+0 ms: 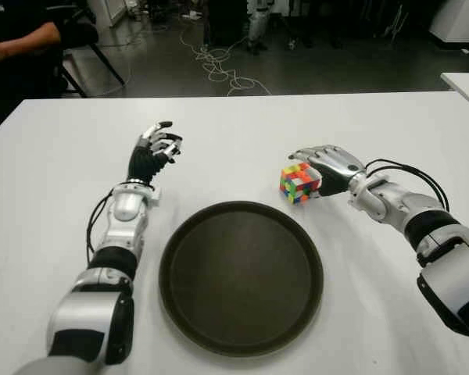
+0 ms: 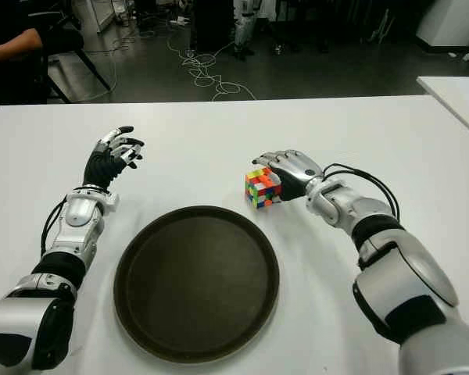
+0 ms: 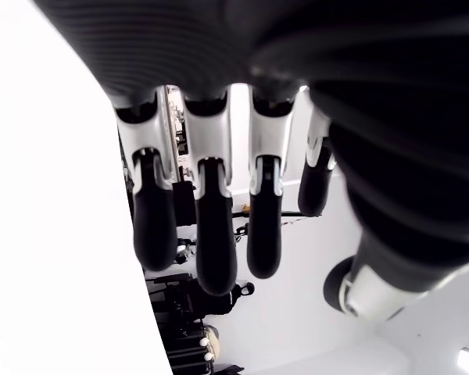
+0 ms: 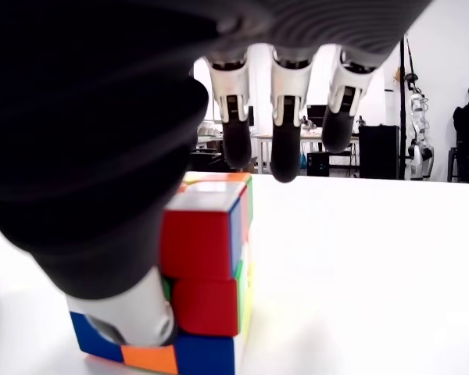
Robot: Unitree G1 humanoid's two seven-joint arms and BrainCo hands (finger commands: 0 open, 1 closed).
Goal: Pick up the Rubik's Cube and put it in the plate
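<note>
Right wrist view: the right hand (image 4: 219, 195) is shown half-open over the Rubik's Cube (image 4: 195, 273), ungrasped at lower left of frame; finger closure is required before transfer to the plate (image 1: 180, 258).

Both eye views look forward and down from the head, sharing the white table (image 1: 234, 133) and round dark plate (image 2: 196, 285). Each wrist view sits close behind its own fingers, facing across the tabletop toward the room.

White table (image 1: 242, 133); cables (image 1: 219, 66) on floor; seated person (image 1: 19, 39).
</note>
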